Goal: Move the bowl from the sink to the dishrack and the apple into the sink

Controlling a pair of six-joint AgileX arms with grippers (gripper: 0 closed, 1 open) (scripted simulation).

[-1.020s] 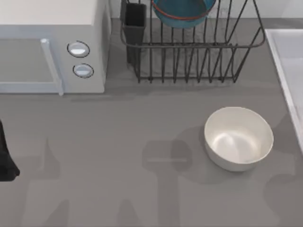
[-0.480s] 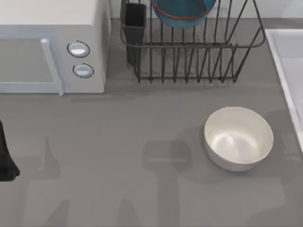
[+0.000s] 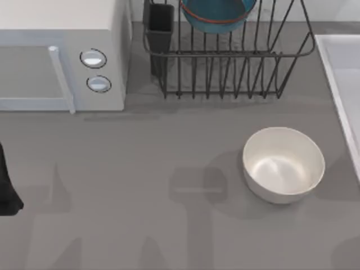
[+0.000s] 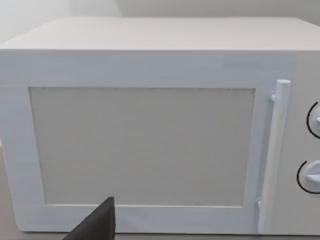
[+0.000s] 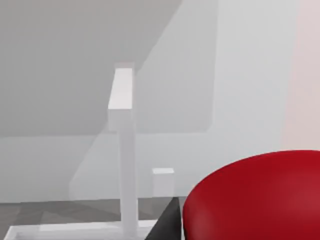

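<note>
The blue bowl (image 3: 216, 14) with its red-orange band stands among the bars of the dishrack (image 3: 225, 54) at the back of the table. The sink (image 3: 337, 95) shows as a pale rim along the right edge. In the right wrist view the glossy red apple (image 5: 255, 200) looms very close, with my right gripper (image 5: 235, 232) shut on it and one dark finger (image 5: 166, 225) beside it. Beyond the apple are the sink's rim (image 5: 60, 231) and a white upright post (image 5: 122, 150). My left arm (image 3: 5, 188) is parked at the table's left edge.
A white microwave (image 3: 56, 56) fills the back left corner, and the left wrist view faces its door (image 4: 145, 145). A plain off-white bowl (image 3: 284, 164) sits on the grey table right of centre. A black utensil cup (image 3: 161, 28) stands at the rack's left corner.
Only the arm shadows on the table's right side near the sink have shifted. The bowls, rack and left arm have stayed put.
</note>
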